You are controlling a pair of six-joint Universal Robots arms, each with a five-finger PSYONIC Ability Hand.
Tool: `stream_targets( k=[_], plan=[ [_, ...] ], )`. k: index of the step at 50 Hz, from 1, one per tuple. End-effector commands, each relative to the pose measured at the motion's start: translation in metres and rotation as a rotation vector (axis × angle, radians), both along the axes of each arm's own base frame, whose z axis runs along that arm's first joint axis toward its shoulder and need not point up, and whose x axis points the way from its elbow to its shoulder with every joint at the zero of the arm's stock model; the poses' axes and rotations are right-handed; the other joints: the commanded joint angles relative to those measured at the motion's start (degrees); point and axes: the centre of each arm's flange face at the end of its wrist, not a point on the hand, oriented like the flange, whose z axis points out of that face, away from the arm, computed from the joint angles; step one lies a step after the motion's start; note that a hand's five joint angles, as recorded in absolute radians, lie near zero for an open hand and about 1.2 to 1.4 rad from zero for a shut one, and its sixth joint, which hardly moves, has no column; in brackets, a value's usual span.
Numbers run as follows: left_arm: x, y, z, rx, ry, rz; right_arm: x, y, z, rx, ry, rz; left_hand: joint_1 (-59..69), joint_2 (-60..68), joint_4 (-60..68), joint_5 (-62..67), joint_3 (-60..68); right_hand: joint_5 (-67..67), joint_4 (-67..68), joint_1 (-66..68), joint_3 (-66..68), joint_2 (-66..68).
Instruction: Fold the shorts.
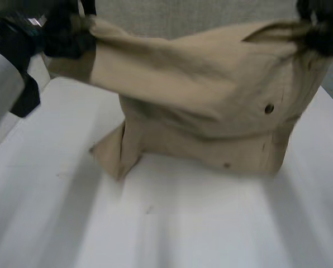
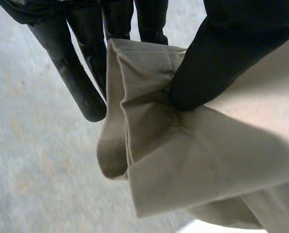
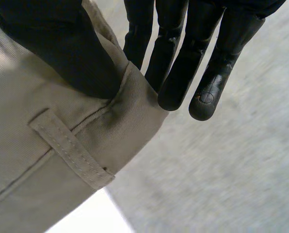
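Both hands, left [image 1: 66, 34] and right [image 1: 323, 30], pinch the shorts' [image 1: 211, 106] top corners, lifting them above the table [image 1: 183, 223].

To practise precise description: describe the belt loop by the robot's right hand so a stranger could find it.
Above the white table, tan shorts are held up. At the corner pinched by the right hand, beside its thumb, sits the belt loop: a narrow stitched strip, raised from the plain cloth around it.

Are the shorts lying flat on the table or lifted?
Lifted, not flat: the left hand and right hand each pinch a top corner; the shorts hang between them, lower end hanging free above the white table.
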Motion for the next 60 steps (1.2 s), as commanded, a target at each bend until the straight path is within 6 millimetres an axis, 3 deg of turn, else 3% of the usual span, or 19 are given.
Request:
stream_targets(
  k=[1, 7, 12, 14, 19, 20, 23, 25, 26, 27, 28, 31, 32, 39, 43, 47, 51, 55, 60],
  plan=[
    [-0.016, -0.031, -0.079, 0.266, -0.106, -0.012, 0.011, -0.036, -0.069, 0.21, 0.102, 0.004, 17.3, 11.4, 11.2, 13.9, 11.9, 12.6, 11.6, 26.2, 11.9, 13.1],
    [-0.032, -0.062, -0.145, 0.429, -0.187, -0.03, 0.026, -0.059, -0.13, 0.366, 0.164, 0.03, 17.3, 11.4, 11.2, 13.9, 11.9, 12.6, 11.6, 26.2, 11.9, 13.1],
    [-0.035, -0.095, -0.154, 0.424, -0.179, 0.004, 0.038, -0.076, -0.15, 0.385, 0.18, 0.043, 17.3, 11.4, 11.2, 13.9, 11.9, 12.6, 11.6, 26.2, 11.9, 13.1],
    [-0.038, -0.117, -0.142, 0.356, -0.152, 0.021, 0.042, -0.079, -0.149, 0.372, 0.178, 0.044, 17.3, 11.4, 11.2, 13.9, 11.9, 12.6, 11.6, 26.2, 11.9, 13.1],
    [-0.053, -0.155, -0.059, -0.035, 0.019, 0.031, 0.072, -0.108, -0.089, 0.033, 0.071, 0.018, 17.3, 11.4, 11.2, 13.9, 11.9, 12.6, 11.6, 26.2, 11.9, 13.1],
    [-0.053, -0.158, -0.044, -0.107, 0.055, 0.032, 0.072, -0.108, -0.089, 0.032, 0.07, 0.018, 17.3, 11.4, 11.2, 13.9, 11.9, 12.6, 11.6, 26.2, 11.9, 13.1],
    [-0.043, -0.161, 0.015, -0.391, 0.203, 0.075, 0.074, -0.126, -0.009, -0.392, -0.138, -0.08, 17.3, 11.4, 11.2, 13.9, 11.9, 12.6, 11.6, 26.2, 11.9, 13.1],
    [-0.033, -0.154, 0.047, -0.543, 0.286, 0.093, 0.072, -0.125, 0.005, -0.458, -0.174, -0.089, 17.3, 11.4, 11.2, 13.9, 11.9, 12.6, 11.6, 26.2, 11.9, 13.1],
    [-0.031, -0.151, 0.051, -0.567, 0.298, 0.092, 0.067, -0.116, 0.033, -0.566, -0.238, -0.099, 17.3, 11.4, 11.2, 13.9, 11.9, 12.6, 11.6, 26.2, 11.9, 13.1],
    [-0.03, -0.15, 0.051, -0.572, 0.299, 0.095, 0.067, -0.116, 0.033, -0.567, -0.238, -0.1, 17.3, 11.4, 11.2, 13.9, 11.9, 12.6, 11.6, 26.2, 11.9, 13.1],
    [-0.028, -0.148, 0.048, -0.556, 0.29, 0.096, 0.058, -0.092, 0.058, -0.619, -0.255, -0.094, 17.3, 11.4, 11.2, 13.9, 11.9, 12.6, 11.6, 26.2, 11.9, 13.1],
    [-0.029, -0.15, 0.025, -0.474, 0.249, 0.094, 0.057, -0.089, 0.058, -0.605, -0.25, -0.091, 17.3, 11.4, 11.2, 13.9, 11.9, 12.6, 11.6, 26.2, 11.9, 13.1],
    [-0.031, -0.149, 0.006, -0.403, 0.214, 0.085, 0.059, -0.087, 0.034, -0.499, -0.206, -0.06, 17.3, 11.4, 11.2, 13.9, 11.9, 12.6, 11.6, 26.2, 11.9, 13.1],
    [-0.033, -0.141, -0.077, -0.159, 0.078, 0.035, 0.064, -0.085, -0.048, -0.241, -0.094, -0.009, 17.3, 11.4, 11.2, 13.9, 11.9, 12.6, 11.6, 26.2, 11.9, 13.1],
    [-0.031, -0.137, -0.127, -0.031, 0.018, 0.03, 0.063, -0.082, -0.074, -0.166, -0.065, -0.008, 17.3, 11.4, 11.2, 13.9, 11.9, 12.6, 11.6, 26.2, 11.9, 13.1],
    [-0.032, -0.134, -0.181, 0.103, -0.046, 0.03, 0.063, -0.087, -0.174, 0.108, 0.037, -0.016, 17.3, 11.4, 11.2, 13.9, 11.9, 12.6, 11.6, 26.2, 11.9, 13.1],
    [-0.03, -0.121, -0.224, 0.227, -0.103, 0.02, 0.06, -0.076, -0.23, 0.298, 0.112, -0.02, 15.9, 10.0, 9.8, 12.4, 10.5, 12.6, 11.6, 26.2, 11.9, 13.1],
    [-0.028, -0.109, -0.238, 0.274, -0.129, 0.009, 0.054, -0.061, -0.257, 0.404, 0.15, -0.015, 9.0, 3.1, 2.9, 5.5, 3.6, 12.6, 11.6, 26.2, 11.9, 13.1],
    [-0.027, -0.086, -0.227, 0.286, -0.144, -0.015, 0.05, -0.052, -0.26, 0.417, 0.154, -0.018, -11.0, -16.9, -17.1, -14.5, -16.4, 12.6, 11.6, 26.2, 11.9, 13.1]
  ],
)
